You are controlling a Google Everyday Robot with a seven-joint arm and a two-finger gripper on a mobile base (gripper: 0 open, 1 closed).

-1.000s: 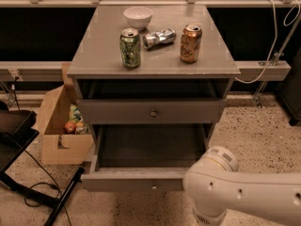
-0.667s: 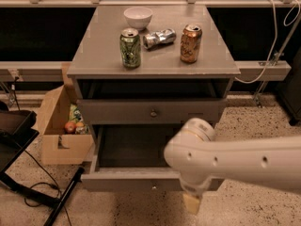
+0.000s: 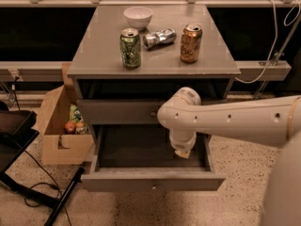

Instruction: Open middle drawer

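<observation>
The middle drawer (image 3: 117, 112) is a grey flat front with a small round brass knob (image 3: 154, 113), and it sits closed in the cabinet. Below it the bottom drawer (image 3: 150, 180) is pulled out and shows a plain grey inside. My white arm (image 3: 235, 121) reaches in from the right, and its bent wrist covers the right part of the middle drawer front. My gripper (image 3: 182, 150) hangs down from the wrist over the inside of the open bottom drawer, just right of and below the knob.
On the cabinet top (image 3: 99, 55) stand a green can (image 3: 130, 48), an orange can (image 3: 191, 43), a crushed silver can (image 3: 159, 37) and a white bowl (image 3: 138, 17). A cardboard box (image 3: 59, 126) with fruit sits on the floor at the left, near a black stand (image 3: 19, 135).
My arm has swung up and to the left from the lower right corner. It now crosses in front of the middle drawer, with the gripper over the open bottom drawer.
</observation>
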